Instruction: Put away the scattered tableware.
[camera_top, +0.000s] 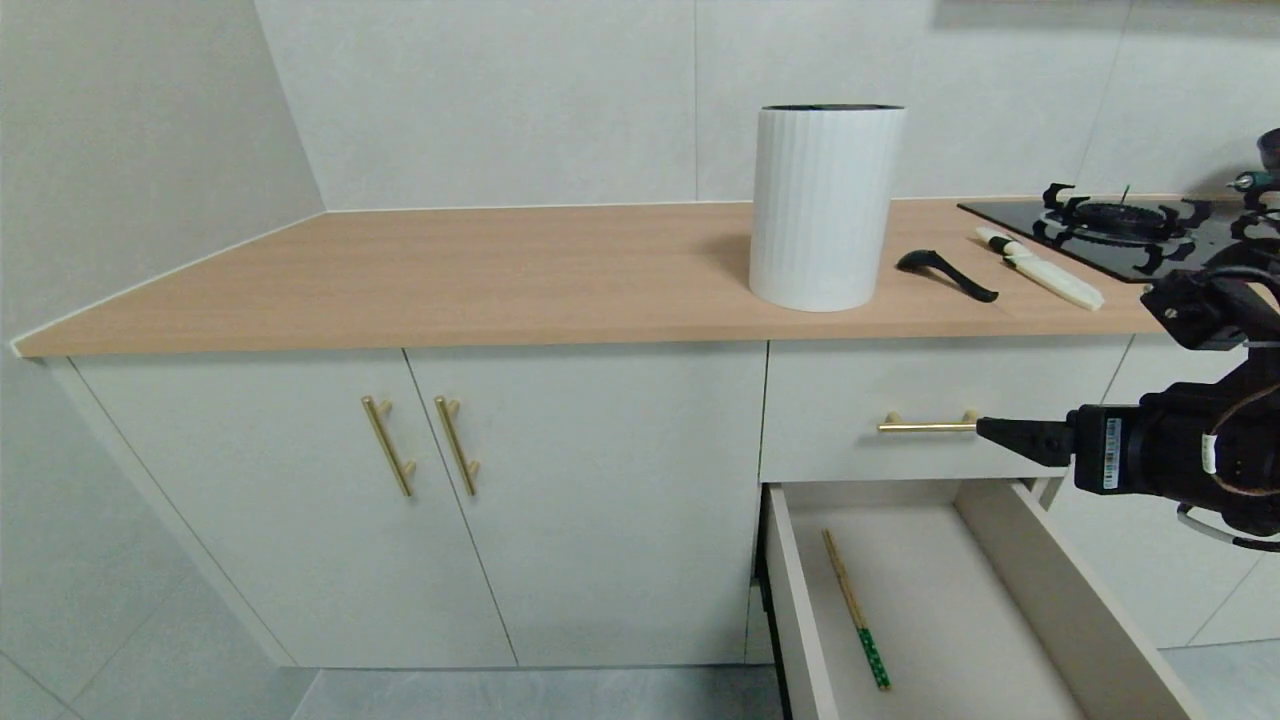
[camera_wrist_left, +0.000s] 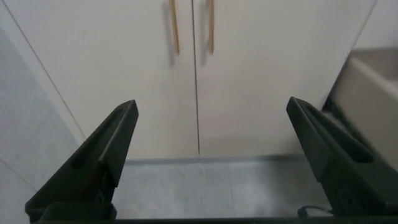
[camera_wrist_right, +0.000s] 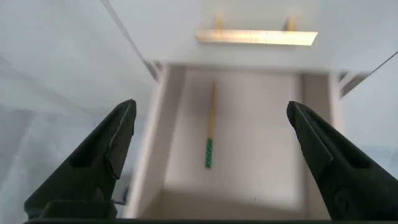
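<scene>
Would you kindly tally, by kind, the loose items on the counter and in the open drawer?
Black spoon: 1
White knife: 1
Pair of chopsticks: 1
White ribbed container: 1
Total: 4

1 each — canister (camera_top: 826, 205), spoon (camera_top: 945, 270), knife (camera_top: 1045, 270), chopstick pair (camera_top: 855, 610)

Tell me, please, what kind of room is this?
Most likely a kitchen: a wooden countertop over white cabinets, a gas stove set into it, and an open drawer holding chopsticks.
</scene>
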